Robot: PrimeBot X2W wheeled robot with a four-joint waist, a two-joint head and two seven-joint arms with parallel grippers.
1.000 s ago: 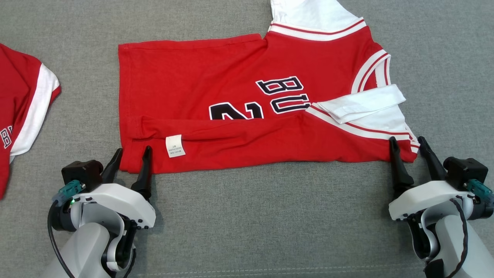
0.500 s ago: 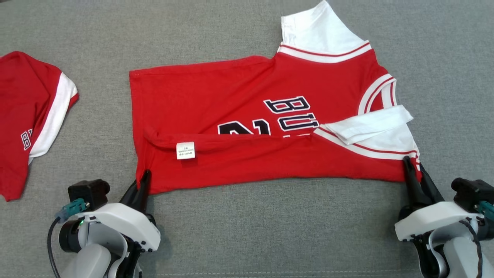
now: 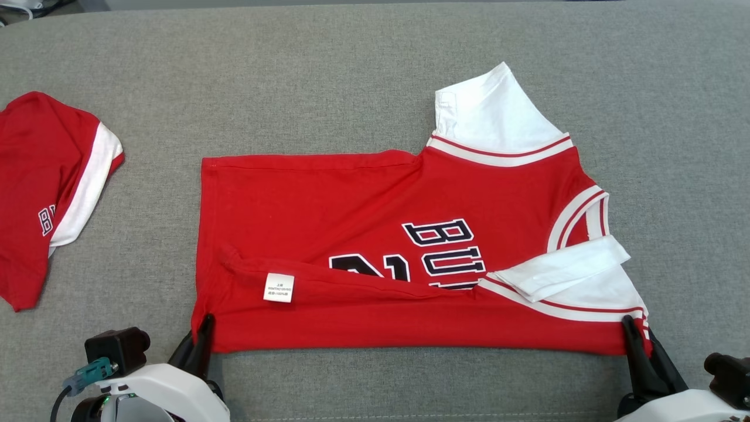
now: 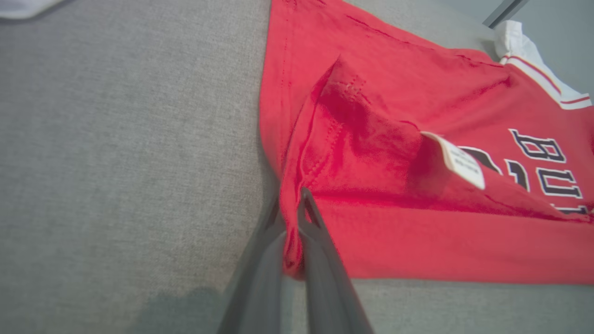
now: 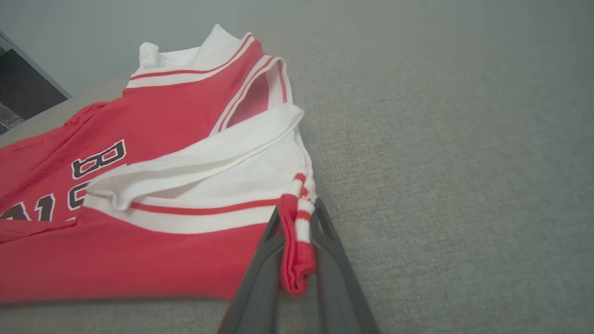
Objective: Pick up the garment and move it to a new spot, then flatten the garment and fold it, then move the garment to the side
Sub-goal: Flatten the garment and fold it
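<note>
A grey woven surface [image 3: 351,76] carries the red-and-white jersey [image 3: 328,217], folded, at frame centre. Another jersey [image 3: 35,176] is cut off at left. The left gripper [image 3: 202,334] pinches the centre jersey's lower-left corner and the right gripper [image 3: 637,333] its striped lower-right corner; the label [image 3: 279,287] print is unreadable.

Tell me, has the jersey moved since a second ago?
Yes: measured against the second garment, the jersey has slid down the head view.

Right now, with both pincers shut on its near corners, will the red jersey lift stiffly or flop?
Probably floppy: the red jersey bunches in folds inside the left pincer. Held at two corners, its middle would likely sag between that and the right pincer. The folded-over white sleeve may fall open.
</note>
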